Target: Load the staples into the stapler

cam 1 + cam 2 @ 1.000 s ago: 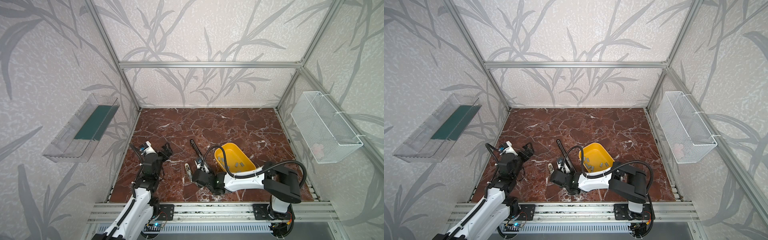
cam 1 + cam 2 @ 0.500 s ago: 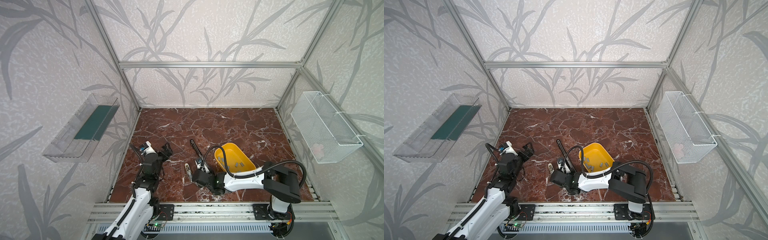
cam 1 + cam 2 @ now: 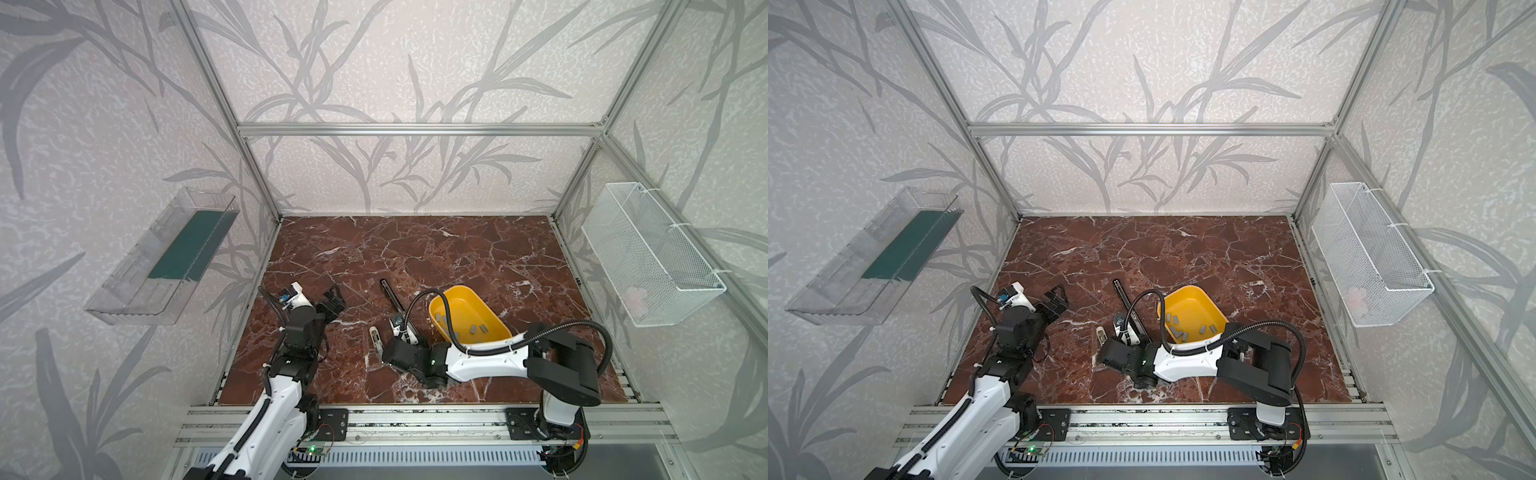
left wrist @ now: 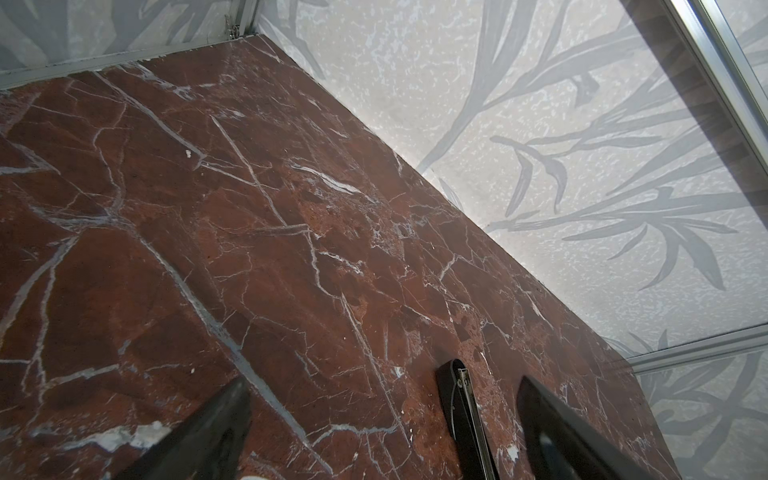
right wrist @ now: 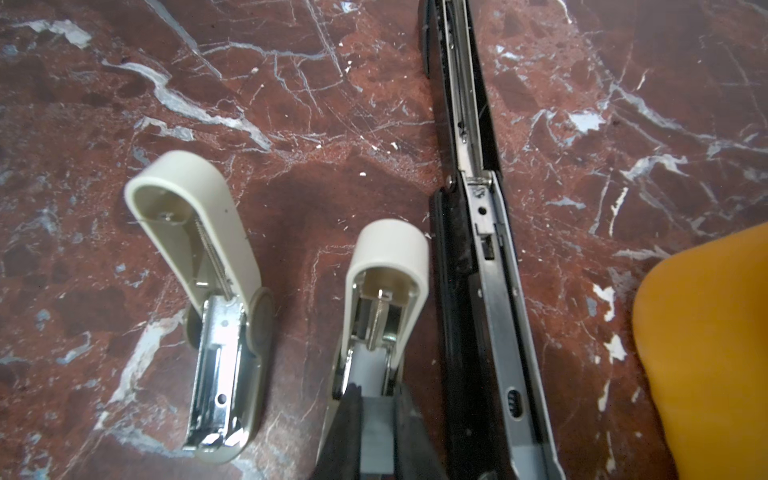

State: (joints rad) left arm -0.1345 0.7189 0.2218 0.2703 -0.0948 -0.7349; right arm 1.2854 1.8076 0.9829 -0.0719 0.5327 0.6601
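Pinched together, the black wedge-shaped right fingers point(image 5: 343, 436) clamp a flat grey metal strip of staples point(image 5: 376, 428). They hold it at the open chrome channel of a small cream plastic stapler point(image 5: 388, 266), whose rounded cap is hinged back; whether the strip touches the channel I cannot tell. Just beside it, on the bin's side, lies the long slim black stapler point(image 5: 486, 266), flat on the tabletop point(image 5: 270, 104) and folded open, with its bright steel magazine rail bared along its length. On the other side a second cream plastic stapler point(image 5: 199, 257) also lies open, showing a shiny channel and a thin coiled spring. A smooth yellow plastic bin point(image 5: 715, 353) sits past the black stapler, and in both top views loose grey staple strips point(image 3: 473, 329) dot its floor. The tabletop is glossy red-brown marble with white veins. The left fingers point(image 4: 208, 436), matte black wedges, are spread wide and empty, left of the staplers.
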